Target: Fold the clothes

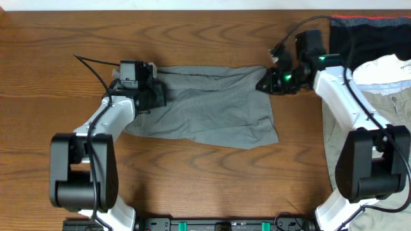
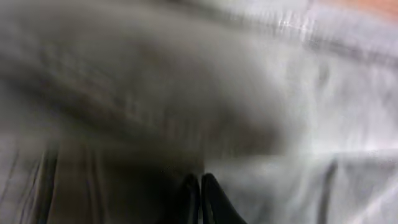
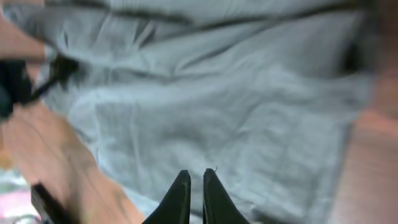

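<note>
The grey shorts (image 1: 212, 109) lie spread flat across the middle of the wooden table (image 1: 192, 32). My left gripper (image 1: 154, 96) sits at their left end. In the left wrist view its fingertips (image 2: 199, 186) are pressed together with blurred grey cloth (image 2: 298, 93) all around them. My right gripper (image 1: 263, 83) is at the shorts' upper right corner. In the right wrist view its fingers (image 3: 196, 180) stand nearly together above the near edge of the shorts (image 3: 236, 106), which stretch away in front.
A black garment with a red edge (image 1: 372, 32) lies at the back right. Beige trousers (image 1: 385, 109) lie along the right side under my right arm. Bare wood shows in front of and behind the shorts.
</note>
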You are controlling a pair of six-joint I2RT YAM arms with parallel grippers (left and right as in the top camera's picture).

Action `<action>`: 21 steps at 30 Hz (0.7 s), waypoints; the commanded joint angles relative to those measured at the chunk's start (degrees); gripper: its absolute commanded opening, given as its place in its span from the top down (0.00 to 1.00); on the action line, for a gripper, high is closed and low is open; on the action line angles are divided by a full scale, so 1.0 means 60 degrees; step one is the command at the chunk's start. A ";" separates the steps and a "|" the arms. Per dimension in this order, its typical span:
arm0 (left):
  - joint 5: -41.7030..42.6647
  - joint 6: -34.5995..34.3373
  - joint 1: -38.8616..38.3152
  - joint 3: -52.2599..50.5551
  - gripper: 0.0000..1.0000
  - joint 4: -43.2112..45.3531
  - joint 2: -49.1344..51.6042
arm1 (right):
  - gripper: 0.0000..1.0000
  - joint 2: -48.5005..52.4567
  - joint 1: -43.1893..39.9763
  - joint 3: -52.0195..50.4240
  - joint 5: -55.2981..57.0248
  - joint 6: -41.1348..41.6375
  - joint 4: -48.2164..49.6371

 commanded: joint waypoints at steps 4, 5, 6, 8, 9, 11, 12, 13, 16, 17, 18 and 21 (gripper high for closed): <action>-0.1100 -0.1749 0.0160 0.0066 0.93 0.1173 0.0390 | 0.90 0.0131 0.1464 0.0044 0.1188 -0.0521 0.0295; -0.1133 -0.2007 0.0208 0.0066 0.93 0.1344 0.0444 | 0.89 0.0240 0.1650 0.0044 0.1395 -0.0517 0.0441; -0.1133 -0.2302 0.0259 0.0066 0.93 0.1490 0.0499 | 0.85 0.0368 0.1869 0.0044 0.1676 -0.0517 0.0674; -0.1129 -0.2881 0.0361 0.0066 0.93 0.1690 0.0601 | 0.80 0.0667 0.2131 0.0044 0.2175 -0.0514 0.1122; -0.1133 -0.3144 0.0397 0.0066 0.93 0.1745 0.0645 | 0.79 0.0827 0.2211 0.0044 0.2335 -0.0510 0.1355; -0.1126 -0.3734 0.0503 0.0066 0.93 0.1756 0.0725 | 0.79 0.1282 0.2302 0.0044 0.2386 -0.0510 0.1916; -0.1126 -0.3931 0.0532 0.0066 0.93 0.1756 0.0743 | 0.79 0.1479 0.2306 0.0044 0.2386 -0.0459 0.2080; -0.1126 -0.4065 0.0557 0.0066 0.93 0.1759 0.0747 | 0.80 0.1723 0.2302 0.0044 0.2386 -0.0390 0.2222; -0.1104 -0.4138 0.0572 0.0066 0.93 0.1832 0.0747 | 0.83 0.2237 0.2244 0.0044 0.2393 -0.0339 0.2371; -0.1089 -0.4135 0.0572 0.0066 0.93 0.1840 0.0747 | 0.85 0.2350 0.2204 0.0044 0.2401 -0.0342 0.2459; -0.1086 -0.4135 0.0572 0.0066 0.92 0.1832 0.0747 | 0.87 0.2444 0.2167 0.0044 0.2408 -0.0342 0.2608; -0.1053 -0.4131 0.0572 0.0066 0.92 0.1770 0.0747 | 0.88 0.2557 0.2014 0.0044 0.2393 -0.0335 0.3603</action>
